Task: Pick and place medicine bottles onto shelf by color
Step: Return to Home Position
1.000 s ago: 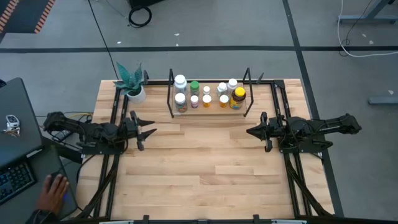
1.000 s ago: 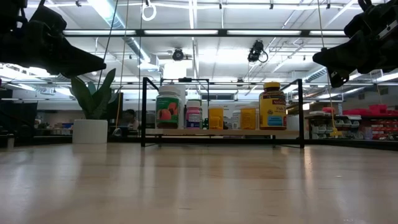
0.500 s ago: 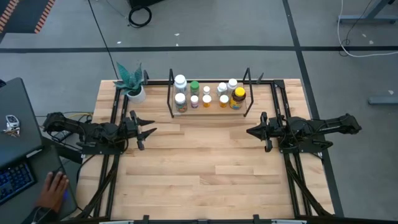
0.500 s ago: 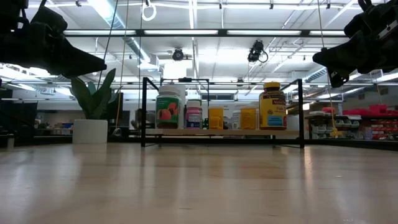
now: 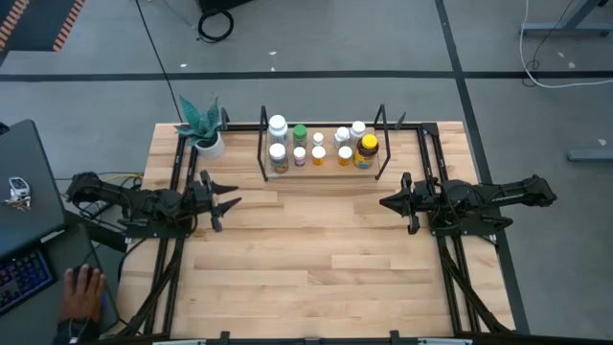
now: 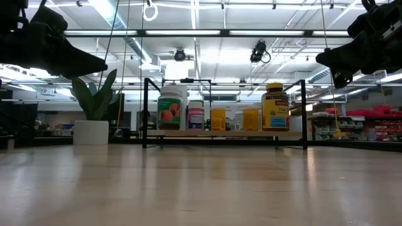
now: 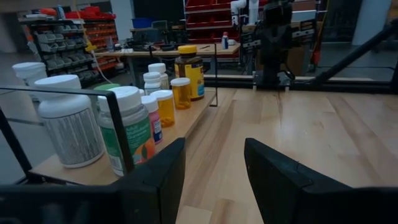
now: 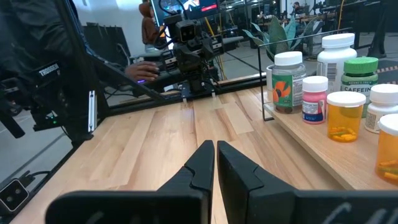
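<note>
Pale wood table (image 5: 316, 249) fills the middle of the workshop floor, with both arms held above it. The left gripper (image 5: 233, 202) hangs over the left side, its fingers spread apart and holding nothing. The right gripper (image 5: 384, 202) hangs over the right side, fingers pressed together, also empty. Their tips point inward at each other, well apart. Farther back, between them, the shelf (image 5: 261, 153) stands at the table's far edge, carrying the bottles (image 5: 319, 147) upright in rows, with the yellow-capped amber bottle (image 5: 367, 150) at its right end. A potted plant (image 5: 201, 129) sits just left of the shelf. A person's hand (image 5: 84, 286) rests off the near left corner.
</note>
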